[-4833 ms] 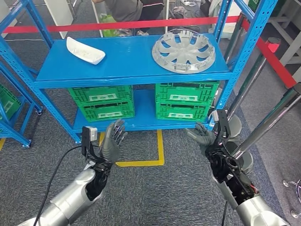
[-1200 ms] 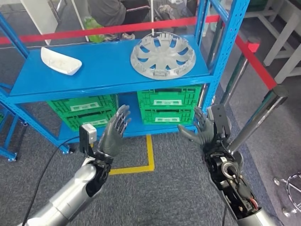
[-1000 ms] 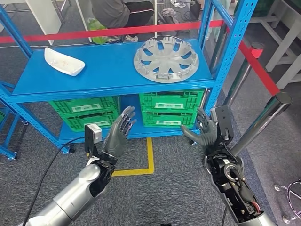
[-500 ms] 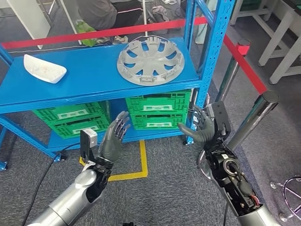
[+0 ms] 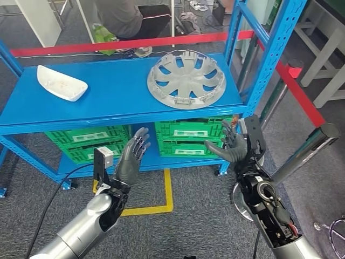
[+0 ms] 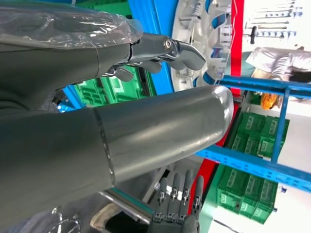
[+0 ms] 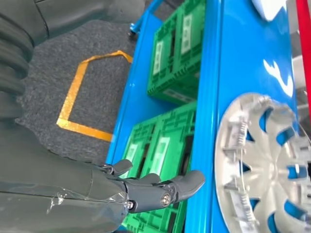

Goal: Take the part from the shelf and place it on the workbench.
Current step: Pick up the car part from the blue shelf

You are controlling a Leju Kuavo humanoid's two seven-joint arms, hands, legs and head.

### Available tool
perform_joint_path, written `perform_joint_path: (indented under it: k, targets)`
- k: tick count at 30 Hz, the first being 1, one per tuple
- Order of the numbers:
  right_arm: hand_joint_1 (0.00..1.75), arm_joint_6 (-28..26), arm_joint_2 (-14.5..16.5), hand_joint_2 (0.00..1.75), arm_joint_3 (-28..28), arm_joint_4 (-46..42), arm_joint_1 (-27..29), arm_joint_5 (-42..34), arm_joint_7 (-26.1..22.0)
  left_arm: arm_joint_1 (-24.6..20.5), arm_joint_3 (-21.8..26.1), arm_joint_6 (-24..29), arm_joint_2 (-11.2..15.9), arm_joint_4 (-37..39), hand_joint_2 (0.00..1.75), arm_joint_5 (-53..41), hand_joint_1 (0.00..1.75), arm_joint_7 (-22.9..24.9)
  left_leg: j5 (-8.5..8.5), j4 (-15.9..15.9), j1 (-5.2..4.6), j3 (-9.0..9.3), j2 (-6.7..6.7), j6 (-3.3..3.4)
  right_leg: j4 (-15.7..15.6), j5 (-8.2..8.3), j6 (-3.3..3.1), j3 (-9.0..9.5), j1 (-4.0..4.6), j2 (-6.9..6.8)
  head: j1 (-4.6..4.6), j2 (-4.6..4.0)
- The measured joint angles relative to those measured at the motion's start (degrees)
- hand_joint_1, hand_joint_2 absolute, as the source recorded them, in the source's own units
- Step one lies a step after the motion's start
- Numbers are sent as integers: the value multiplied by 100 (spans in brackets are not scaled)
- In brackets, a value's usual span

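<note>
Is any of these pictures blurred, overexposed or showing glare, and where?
Head view: sharp and evenly lit, with soft shine on the blue metal shelf. Left wrist view: background at one edge overexposed to white; the near thick grey thumb is soft. Right wrist view: white glare patches on the shelf beside the silver plastic wheel cover.

hubcap (image 5: 186, 79): matt silver-grey plastic | shelf (image 5: 114, 97): glossy blue painted metal | crates (image 5: 191, 138): green ribbed plastic | floor (image 5: 195, 216): rough grey carpet

White labels on the green crates (image 5: 182, 133) are too small to read.
</note>
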Motion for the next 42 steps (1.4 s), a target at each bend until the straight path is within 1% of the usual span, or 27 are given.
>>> perform_joint_path:
  k: [2, 3, 4, 6, 8, 10, 12, 13, 14, 15, 16, 17, 18, 19, 20, 22, 24, 25, 28, 29, 30, 31, 33, 35, 39, 40, 42]
  targets:
    - [0, 51, -8, 175, -7, 19, -26, -2, 5, 7, 0, 2, -2, -2, 0, 2, 0, 0, -120, 66, -3, 91, -11, -31, -754, 516, -25, 211, 3, -6, 54, 0]
    - [0, 83, -11, 175, -6, 28, -45, -3, 12, 9, 0, 3, -2, -3, 0, 7, 0, 1, -169, 95, -8, 113, -14, -52, -1086, 671, -55, 304, 18, -11, 72, 0]
    - [0, 113, -12, 175, -6, 38, -59, -4, 19, 11, 0, 5, -2, -4, 0, 12, 0, 4, -202, 114, -13, 108, -14, -75, -1282, 769, -103, 374, 32, -11, 85, 0]
    - [0, 168, -12, 175, -8, 57, -80, -1, 34, 15, 0, 8, -1, -11, 0, 28, 0, 12, -223, 137, -23, 83, -13, -124, -1376, 765, -205, 420, 58, -4, 79, 0]
    - [0, 222, -16, 175, -19, 72, -112, 3, 44, 13, 3, 5, 5, -24, 0, 43, 0, 15, -219, 271, -23, 26, -11, -176, -1416, 796, -267, 505, 30, 4, 75, 0]
    - [0, 276, -26, 175, -37, 96, -183, 5, 59, -2, 7, -4, 13, -32, 0, 49, 0, 16, -284, 793, 4, -287, -11, -244, -1487, 787, -297, 606, -4, 5, 29, 0]
    - [0, 330, -32, 175, -49, 129, -244, 5, 85, -5, 8, -19, 14, -32, 0, 48, 0, 17, -513, 1542, 55, -813, -8, -320, -1520, 748, -325, 660, -11, 7, -44, 0]
    - [0, 357, -33, 175, -50, 147, -257, 4, 101, 0, 8, -28, 15, -32, 0, 48, 0, 17, -607, 1794, 81, -1035, -7, -352, -1523, 721, -332, 683, -13, 10, -68, 0]
    - [0, 379, -34, 175, -52, 167, -262, 3, 115, 3, 8, -39, 16, -32, 0, 47, 0, 17, -606, 1868, 102, -1165, -6, -372, -1522, 690, -330, 712, -17, 13, -88, 0]
    - [0, 398, -35, 175, -58, 185, -264, 2, 130, 4, 9, -48, 17, -32, 0, 45, 0, 17, -474, 1719, 119, -1177, -5, -381, -1522, 655, -321, 752, -24, 17, -109, 0]
    - [0, 419, -35, 175, -69, 202, -269, 3, 142, 2, 9, -55, 18, -32, 0, 43, 0, 17, -235, 1376, 131, -1074, -4, -382, -1522, 617, -305, 802, -34, 22, -130, 0]
    - [0, 438, -36, 175, -80, 216, -277, 4, 150, -1, 9, -58, 18, -32, 0, 40, 0, 17, 50, 925, 140, -898, -1, -373, -1524, 579, -280, 850, -43, 25, -150, 0]
    - [0, 453, -37, 175, -90, 227, -288, 6, 158, -7, 8, -60, 17, -32, 0, 37, 0, 17, 230, 507, 136, -726, 2, -364, -1523, 541, -248, 893, -46, 33, -172, 0]
    - [0, 465, -37, 175, -98, 236, -302, 8, 163, -13, 8, -62, 16, -33, 0, 34, 0, 17, 298, 230, 124, -601, 5, -343, -1532, 508, -211, 916, -46, 40, -190, 0]
    - [0, 474, -38, 175, -105, 244, -311, 9, 168, -16, 7, -64, 14, -33, 0, 32, 0, 16, 309, 82, 109, -536, 1, -309, -1533, 490, -169, 935, -42, 47, -198, 0]
    - [0, 484, -40, 175, -125, 256, -318, 9, 174, -16, 7, -66, 13, -36, 0, 30, 0, 16, 247, 55, 91, -481, -8, -221, -1522, 475, -81, 971, -37, 49, -182, 0]
    - [0, 489, -50, 175, -145, 263, -322, 9, 174, -23, 8, -66, 7, -38, 0, 31, 0, 15, 252, 37, 91, -377, -12, -142, -1330, 402, -33, 929, -43, 20, -126, 0]
    - [0, 496, -55, 175, -149, 264, -328, 9, 174, -32, 8, -65, 1, -39, 0, 30, 0, 14, 236, 31, 85, -322, -13, -105, -1063, 300, -30, 801, -46, 5, -91, 0]
    - [0, 522, -63, 175, -160, 279, -307, 13, 192, -26, 7, -59, -13, -39, 0, 26, 0, 14, 139, 30, 37, -214, -17, -30, 105, -143, -57, 113, -5, -9, 16, 0]
    - [0, 528, -66, 175, -167, 284, -293, 20, 203, -12, 7, -56, -13, -38, 0, 23, 0, 15, 100, 34, 15, -172, -21, -18, 276, -204, -71, -37, 13, -10, 48, 0]
    - [0, 535, -68, 175, -172, 287, -284, 34, 213, -1, 7, -53, -11, -38, 0, 21, 0, 15, 57, 42, -8, -121, -26, -11, 218, -142, -98, -81, 32, -10, 78, 0]
    - [0, 544, -72, 175, -176, 290, -284, 55, 221, 6, 7, -52, -11, -38, 0, 19, 0, 15, 8, 51, -31, -60, -30, -5, -65, 57, -137, -18, 56, -10, 105, 0]
    - [0, 560, -84, 175, -181, 295, -294, 91, 229, 10, 7, -51, -14, -37, 0, 19, 0, 15, -93, 73, -67, 55, -33, -10, -885, 595, -244, 228, 124, -11, 144, 0]
    - [0, 568, -93, 175, -185, 303, -304, 107, 249, 14, 7, -54, -21, -37, 0, 26, 0, 16, -156, 86, -80, 83, -31, -37, -1384, 831, -335, 396, 173, -10, 160, 0]
    - [0, 560, -110, 175, -214, 293, -313, 131, 321, 6, 8, -69, -25, -37, 0, 36, 0, 3, -211, 243, -87, 57, -32, -147, -1536, 839, -445, 581, 140, -3, 184, 0]
    - [0, 557, -116, 175, -222, 287, -319, 144, 339, -4, 9, -69, -21, -37, 0, 37, 0, -2, -272, 465, -74, -60, -30, -190, -1554, 834, -459, 626, 115, -3, 164, 0]
    - [0, 552, -127, 175, -233, 282, -330, 168, 370, 3, 10, -70, -12, -37, 0, 37, 0, -5, -511, 1221, -9, -536, -21, -280, -1569, 798, -478, 668, 94, -2, 110, 0]
